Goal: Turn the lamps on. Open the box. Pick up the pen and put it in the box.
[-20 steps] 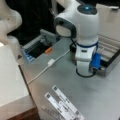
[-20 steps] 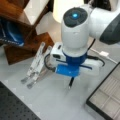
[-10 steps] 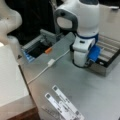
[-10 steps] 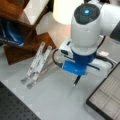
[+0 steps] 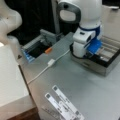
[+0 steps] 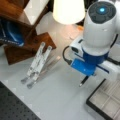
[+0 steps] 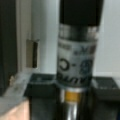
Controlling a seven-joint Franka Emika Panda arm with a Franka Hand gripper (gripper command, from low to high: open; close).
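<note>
Holding: my gripper (image 6: 86,76) is closed on the pen (image 6: 83,81), tip hanging down.
Box: the box (image 5: 108,56) lies open just beneath my gripper.
Lamp: the lamp (image 6: 68,11) behind glows.

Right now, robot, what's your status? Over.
Gripper shut on pen, beside box. Box lid open. Lamp on. Nothing in the way.

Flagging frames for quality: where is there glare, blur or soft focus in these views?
In a front view the lit lamp shade is blown out to near white; in both front views edges are soft, so the marks on the white strips cannot be read. The wrist view is filled by the pen, very close and blurred, its lettering smeared; the box looks sharper only by contrast.
</note>
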